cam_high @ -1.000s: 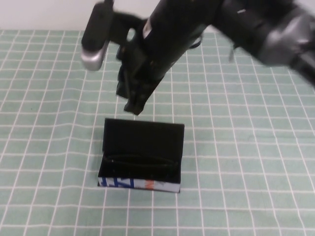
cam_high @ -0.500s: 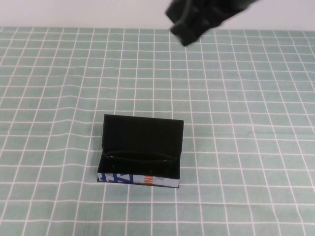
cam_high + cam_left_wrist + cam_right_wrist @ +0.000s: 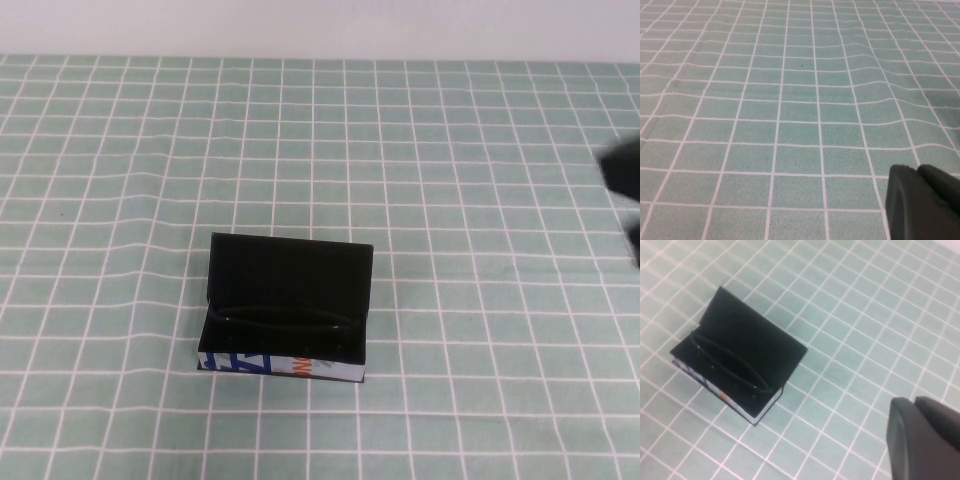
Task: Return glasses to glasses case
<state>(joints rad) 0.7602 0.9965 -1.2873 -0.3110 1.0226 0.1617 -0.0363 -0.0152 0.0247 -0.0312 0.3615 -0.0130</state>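
Note:
The black glasses case [image 3: 290, 268] stands open in the middle of the checked cloth, lid upright, its white printed strip [image 3: 282, 367] facing me. The black glasses [image 3: 285, 318] lie folded inside it. The right wrist view shows the case [image 3: 757, 342] from above with the glasses [image 3: 729, 365] in it. My right gripper [image 3: 914, 405] is shut and empty, up and well off to the right of the case; only a dark blur of that arm [image 3: 625, 185] shows at the high view's right edge. My left gripper [image 3: 917, 172] is shut and empty over bare cloth, outside the high view.
The green checked cloth [image 3: 120, 180] covers the whole table and is slightly rippled to the left of the case. A pale wall runs along the far edge.
The right arm has lifted away from above the case and swung out to the right edge. The case and the glasses have stayed put.

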